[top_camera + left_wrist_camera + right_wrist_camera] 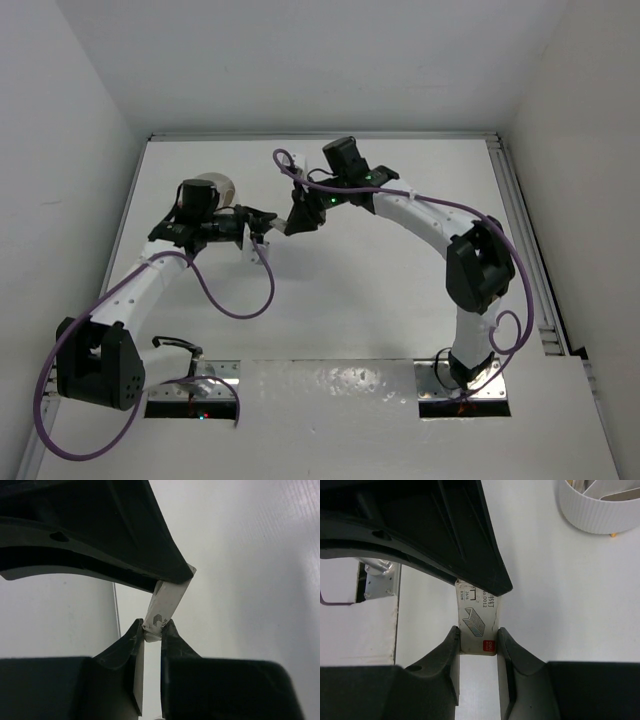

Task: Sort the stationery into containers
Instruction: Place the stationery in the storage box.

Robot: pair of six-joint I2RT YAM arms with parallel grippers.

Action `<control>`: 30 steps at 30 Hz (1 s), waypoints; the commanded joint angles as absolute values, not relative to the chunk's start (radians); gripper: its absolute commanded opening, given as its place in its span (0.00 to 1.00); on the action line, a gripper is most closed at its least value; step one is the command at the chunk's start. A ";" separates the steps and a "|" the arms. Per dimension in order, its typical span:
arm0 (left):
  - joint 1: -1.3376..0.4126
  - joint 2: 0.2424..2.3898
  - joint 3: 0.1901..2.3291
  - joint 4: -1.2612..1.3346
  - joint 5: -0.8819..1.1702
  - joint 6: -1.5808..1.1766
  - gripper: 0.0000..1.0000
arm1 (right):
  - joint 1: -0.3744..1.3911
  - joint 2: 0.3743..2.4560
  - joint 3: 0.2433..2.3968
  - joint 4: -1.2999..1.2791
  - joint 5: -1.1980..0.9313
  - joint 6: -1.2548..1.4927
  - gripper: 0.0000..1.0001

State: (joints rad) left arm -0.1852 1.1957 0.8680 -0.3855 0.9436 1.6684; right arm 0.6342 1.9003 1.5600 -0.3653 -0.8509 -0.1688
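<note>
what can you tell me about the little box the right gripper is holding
A small staples box of pale cardboard, printed with a drawing of a staple strip, dark characters and a red logo at its near end. The right gripper pinches its long sides; its far end is hidden behind the left gripper's dark body. The ribbed white bowl sits apart from it.

Two pincers: left pincer (152,630), right pincer (478,635). One small white box: staple box (476,620). One white bowl (590,515).

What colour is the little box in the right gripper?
White box with a red logo; clearest in right wrist view.
</note>
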 commanded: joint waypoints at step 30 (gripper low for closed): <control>-0.037 1.698 1.525 -0.839 0.111 0.330 0.00 | 0.459 1.674 1.105 0.377 -0.465 0.164 0.99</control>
State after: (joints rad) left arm -0.0555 1.6848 1.4567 -0.7155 0.2134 0.5476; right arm 0.4507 1.7096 1.1362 0.3122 -0.4866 0.1997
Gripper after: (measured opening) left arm 0.150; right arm 0.986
